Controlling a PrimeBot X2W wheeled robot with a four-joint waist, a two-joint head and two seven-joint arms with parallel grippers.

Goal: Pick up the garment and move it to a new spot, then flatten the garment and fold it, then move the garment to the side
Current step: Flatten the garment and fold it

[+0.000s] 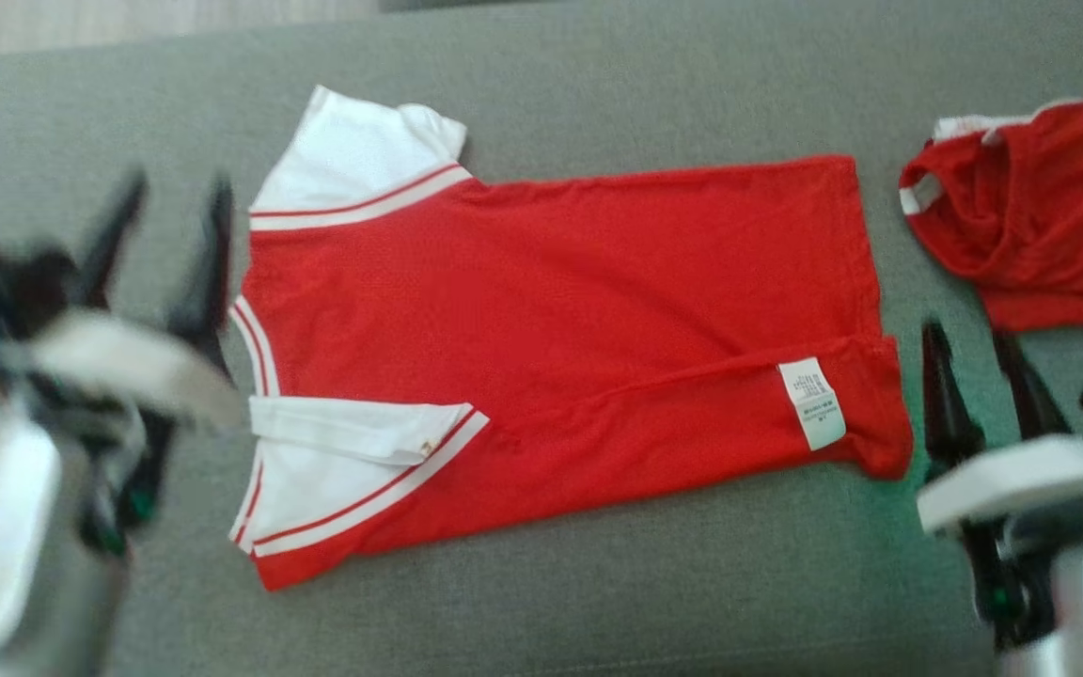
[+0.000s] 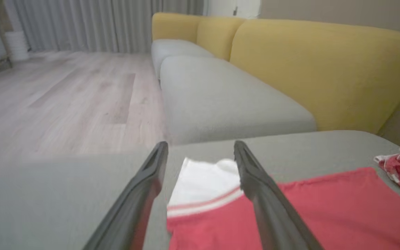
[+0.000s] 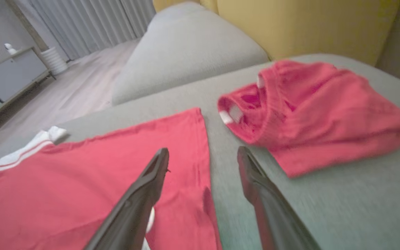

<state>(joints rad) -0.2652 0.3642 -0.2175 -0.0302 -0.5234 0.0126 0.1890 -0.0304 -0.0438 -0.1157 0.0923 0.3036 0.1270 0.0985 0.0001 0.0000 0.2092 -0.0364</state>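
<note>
The T-shirt (image 1: pixel 560 310) lies on the sofa cushion (image 1: pixel 598 583) between the left gripper (image 1: pixel 180 183) and right gripper (image 1: pixel 966 334). A 2nd garment (image 1: pixel 1040 216) sits right of its hem, apart.

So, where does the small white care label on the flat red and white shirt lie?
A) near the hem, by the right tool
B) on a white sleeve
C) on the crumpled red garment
A: the small white care label sits near the hem of the red and white shirt, beside the right tool.

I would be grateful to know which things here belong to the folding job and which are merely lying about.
In the job: red shirt with white sleeves, left gripper, right gripper, both open.
Lying about: crumpled red garment, yellow-backed sofa, grey cabinet.
</note>
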